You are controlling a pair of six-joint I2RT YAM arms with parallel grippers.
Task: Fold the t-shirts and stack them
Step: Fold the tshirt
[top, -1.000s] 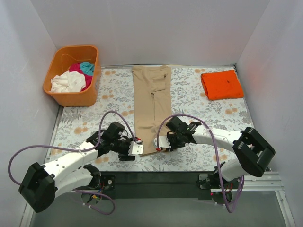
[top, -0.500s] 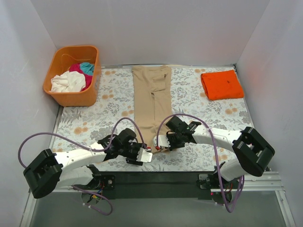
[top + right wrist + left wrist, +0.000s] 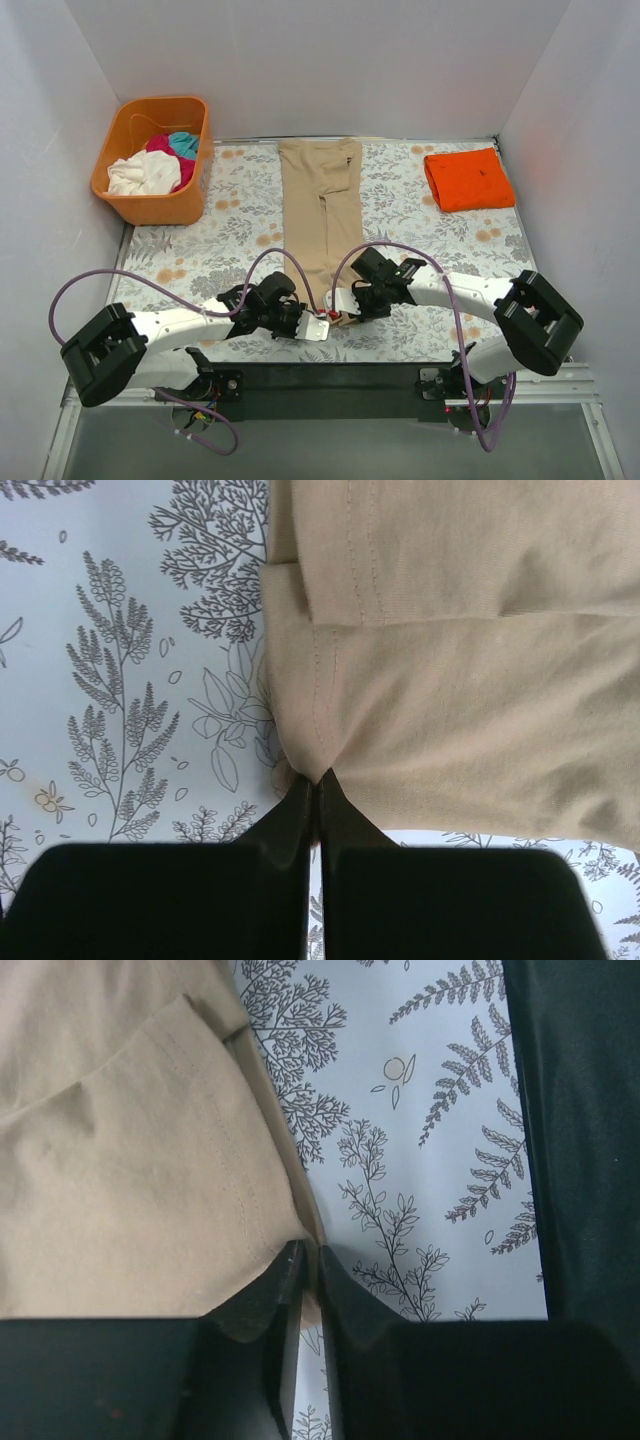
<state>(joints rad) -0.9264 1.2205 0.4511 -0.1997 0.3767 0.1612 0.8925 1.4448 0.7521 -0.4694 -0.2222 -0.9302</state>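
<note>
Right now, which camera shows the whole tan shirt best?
The top camera. It shows the tan shirt almost whole, folded long and narrow. The left wrist camera shows only a corner pinched in the left claw, and the right wrist camera shows only another corner in the right claw.

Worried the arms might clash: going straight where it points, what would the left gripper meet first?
The tan t-shirt, its near edge between the jaws of the left gripper; just beyond, probably the right gripper, depth unclear.
</note>
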